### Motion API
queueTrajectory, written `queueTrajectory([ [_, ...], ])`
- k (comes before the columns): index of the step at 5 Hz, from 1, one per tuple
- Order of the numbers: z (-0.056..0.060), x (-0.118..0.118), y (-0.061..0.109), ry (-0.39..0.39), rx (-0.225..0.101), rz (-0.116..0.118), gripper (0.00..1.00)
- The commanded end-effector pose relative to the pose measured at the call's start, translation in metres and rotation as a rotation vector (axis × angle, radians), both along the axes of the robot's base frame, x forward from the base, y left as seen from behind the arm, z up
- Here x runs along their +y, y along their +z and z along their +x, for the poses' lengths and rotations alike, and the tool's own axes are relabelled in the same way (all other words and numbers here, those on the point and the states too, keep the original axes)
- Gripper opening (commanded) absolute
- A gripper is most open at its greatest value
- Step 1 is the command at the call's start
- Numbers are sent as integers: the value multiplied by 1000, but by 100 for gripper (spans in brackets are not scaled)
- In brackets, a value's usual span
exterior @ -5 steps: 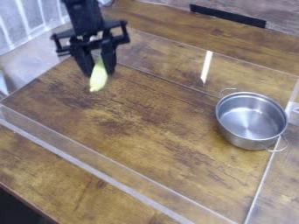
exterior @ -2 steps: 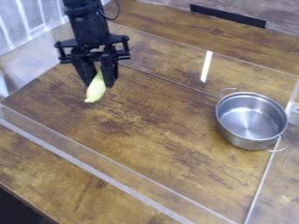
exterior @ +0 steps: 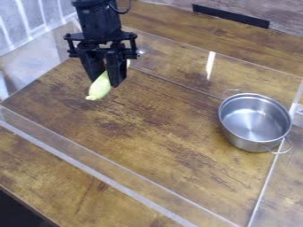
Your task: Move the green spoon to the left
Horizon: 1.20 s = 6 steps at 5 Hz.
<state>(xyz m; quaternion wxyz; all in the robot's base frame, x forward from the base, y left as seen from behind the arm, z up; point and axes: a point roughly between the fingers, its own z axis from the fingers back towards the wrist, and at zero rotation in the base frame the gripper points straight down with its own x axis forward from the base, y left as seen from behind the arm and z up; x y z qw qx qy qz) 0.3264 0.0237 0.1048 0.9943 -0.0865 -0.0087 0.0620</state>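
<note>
The green spoon (exterior: 99,87) shows as a yellow-green handle hanging tilted just over the wooden table (exterior: 154,115), in the back-left part of it. My black gripper (exterior: 104,76) comes down from above and is shut on the spoon's upper end. The fingers hide the spoon's metal bowl.
A round steel pot (exterior: 254,121) with small side handles stands at the right. A low clear plastic wall (exterior: 83,164) runs around the work area, along the front and right edges. White slats (exterior: 24,27) stand at the far left.
The gripper has shifted slightly right and toward the back while staying shut. The spoon dipped lower on the left, then swung back a little with the gripper.
</note>
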Motion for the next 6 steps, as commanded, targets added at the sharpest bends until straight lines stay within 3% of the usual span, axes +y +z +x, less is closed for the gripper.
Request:
queueTrajectory([
  [1, 14, 6, 28, -49, -110, 44, 0],
  [3, 30, 46, -12, 50, -89, 100, 0],
  [4, 46, 43, -26, 35, -78, 127, 0],
  [5, 58, 32, -33, -2, -71, 139, 0],
  [6, 62, 30, -33, -105, -71, 142, 0],
])
